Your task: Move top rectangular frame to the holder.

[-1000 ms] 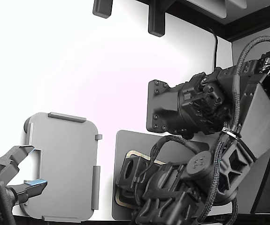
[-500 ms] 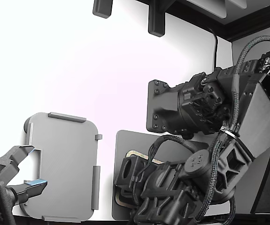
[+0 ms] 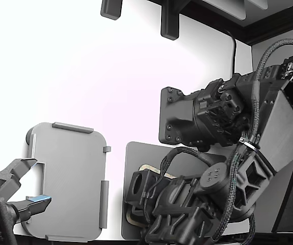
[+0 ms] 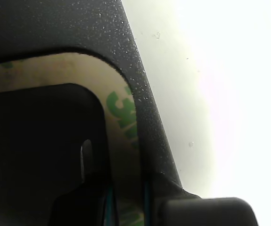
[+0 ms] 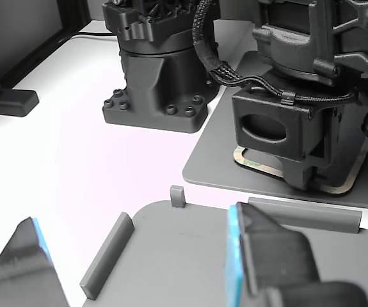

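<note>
The beige frame [image 4: 121,113] with green print lies flat on the dark grey mat [image 4: 140,94]. In the other view its strip [image 5: 255,165] shows under my wrist block. In the exterior view only parts of its top strip and lower left corner [image 3: 145,167] show. My gripper [image 4: 126,212] is low over the mat, with its jaws on either side of one side strip of the frame and the strip in the gap between them. The light grey holder [image 3: 70,178] lies on the exterior view's left, apart from the mat, and it also shows in the other view [image 5: 171,256].
A second arm's open gripper [image 3: 21,186] with blue pads hovers over the holder's near edge; one of its fingers [image 5: 260,256] fills the other view's foreground. A black arm base [image 5: 158,83] stands behind the mat [image 5: 216,166]. Black posts stand at the table's back.
My arm has sunk slightly toward the mat and shifted a little. The frame, the holder and the second gripper have not moved.
</note>
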Motion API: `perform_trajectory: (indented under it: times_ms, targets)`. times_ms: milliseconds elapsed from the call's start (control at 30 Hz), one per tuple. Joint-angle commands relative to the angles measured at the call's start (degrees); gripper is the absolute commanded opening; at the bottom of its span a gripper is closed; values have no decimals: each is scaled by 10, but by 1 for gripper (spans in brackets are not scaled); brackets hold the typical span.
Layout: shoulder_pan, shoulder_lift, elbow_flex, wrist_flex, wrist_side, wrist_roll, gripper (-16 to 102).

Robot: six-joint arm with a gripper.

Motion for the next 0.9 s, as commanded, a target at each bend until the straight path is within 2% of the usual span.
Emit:
perform_trajectory:
  times_ms: [0, 100, 300, 533, 700, 867]
  targets:
    - [-12, 12, -6, -1, 5, 0, 12]
    - [-12, 13, -8, 0, 14, 11, -10]
    - [-12, 11, -53, 44, 14, 4, -11]
    - [-22, 9, -187, 180, 19, 31, -11]
    - [-34, 21, -299, 269, 54, 133, -11]
    - [-69, 50, -335, 279, 71, 219, -11]
